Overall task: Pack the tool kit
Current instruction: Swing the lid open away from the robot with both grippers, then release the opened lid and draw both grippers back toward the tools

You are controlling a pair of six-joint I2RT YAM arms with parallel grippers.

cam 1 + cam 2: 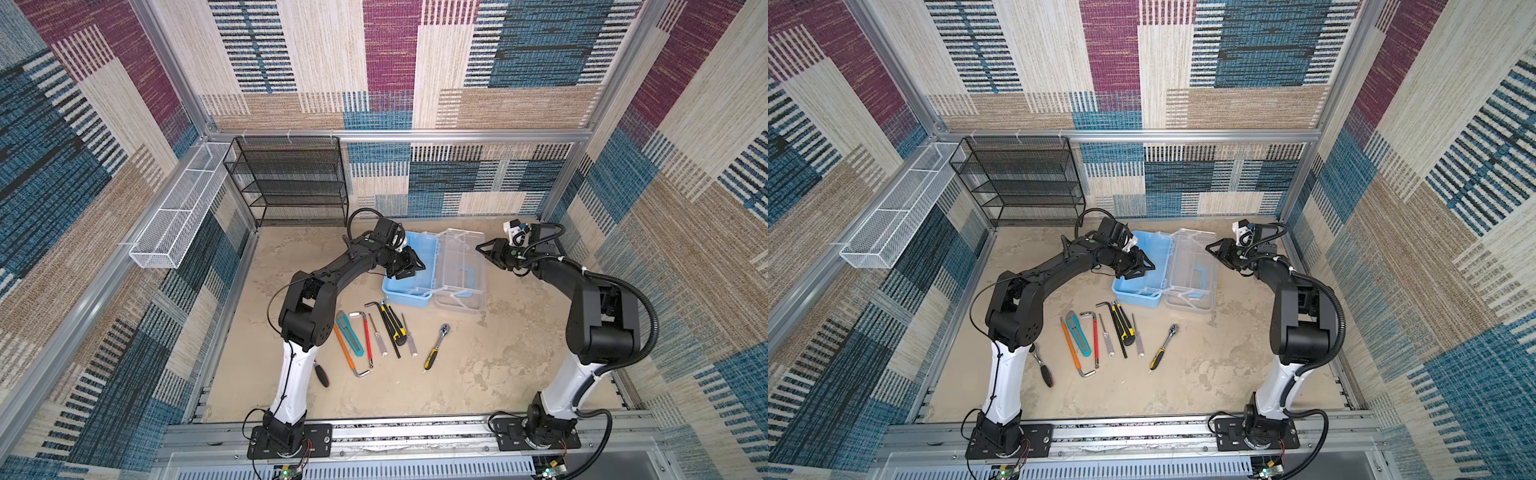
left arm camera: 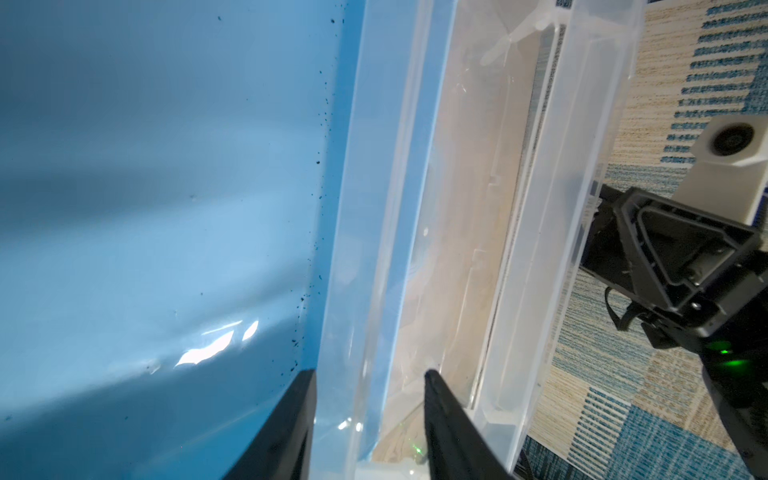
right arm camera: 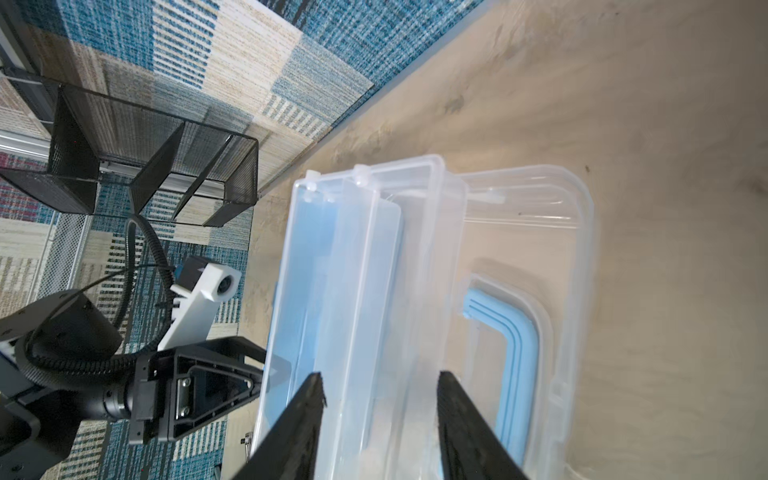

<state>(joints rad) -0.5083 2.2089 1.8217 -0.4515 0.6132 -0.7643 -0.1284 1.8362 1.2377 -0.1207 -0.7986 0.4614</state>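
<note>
just between left fingers (image 2: 451,432), clear tray (image 2: 365,270)

Open blue toolbox (image 1: 405,297), tools (image 1: 392,324) alongside

patchwork woven walls (image 1: 390,62) enclose a mottled beige floor (image 1: 498,365), black mesh rack (image 1: 291,183) at back.

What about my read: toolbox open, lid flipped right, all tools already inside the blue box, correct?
Not quite. The toolbox is open, lid flipped right, but both top views show the tools lying on the table in front of it; the left wrist view shows its blue base empty.
</note>
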